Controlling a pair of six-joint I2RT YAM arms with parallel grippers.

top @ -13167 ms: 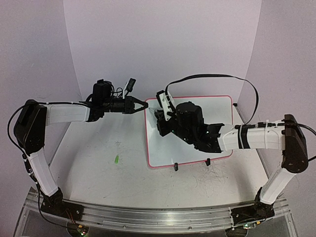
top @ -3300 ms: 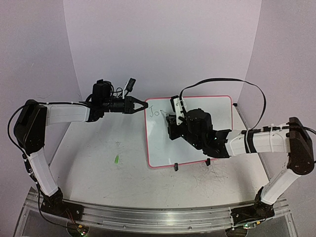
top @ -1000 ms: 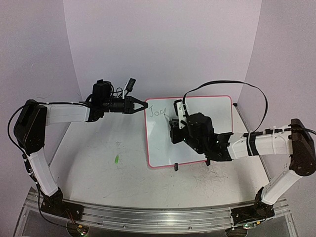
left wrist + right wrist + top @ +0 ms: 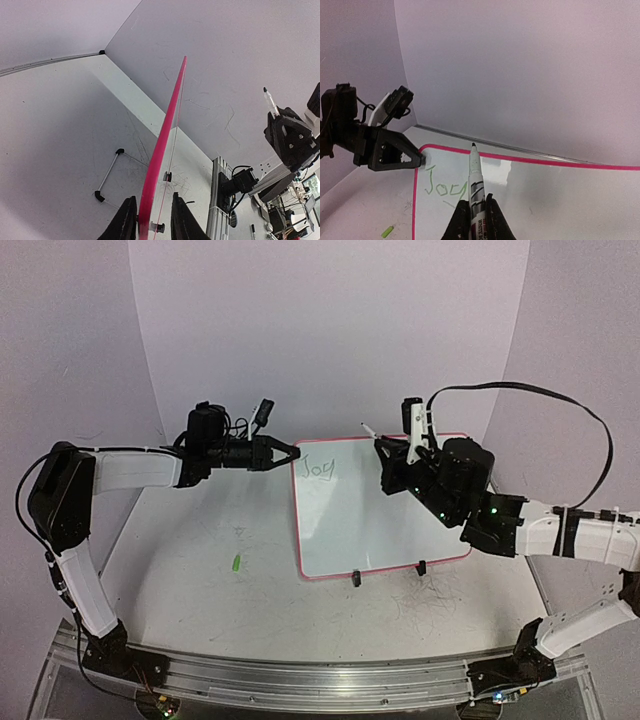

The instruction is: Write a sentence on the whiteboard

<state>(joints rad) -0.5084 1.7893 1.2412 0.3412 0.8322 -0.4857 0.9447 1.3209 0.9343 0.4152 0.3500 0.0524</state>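
Right wrist view: clamps marker (image 4: 476, 185) in closed right fingers (image 4: 459, 222), tip lifted off whiteboard (image 4: 545, 200) on bench (image 4: 200, 570). Shows only "Joy" of sentence (image 4: 442, 189) at whiteboard's far-left corner; judges most left to write. Straddles whiteboard's left rim with left fingers (image 4: 128, 221); cannot tell whether gripping.

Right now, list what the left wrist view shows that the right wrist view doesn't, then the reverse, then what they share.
Only the left wrist view: the large glossy whiteboard with a thin pink-red rim seen edge-on between the fingers of the left gripper, plus its small black clip feet.
Only the right wrist view: the board's face with green handwriting reading Joy, and a small green scrap left of the board.
Both: the pink-red rim, both grippers, and the white marker pen with a black tip, held in the shut right gripper.
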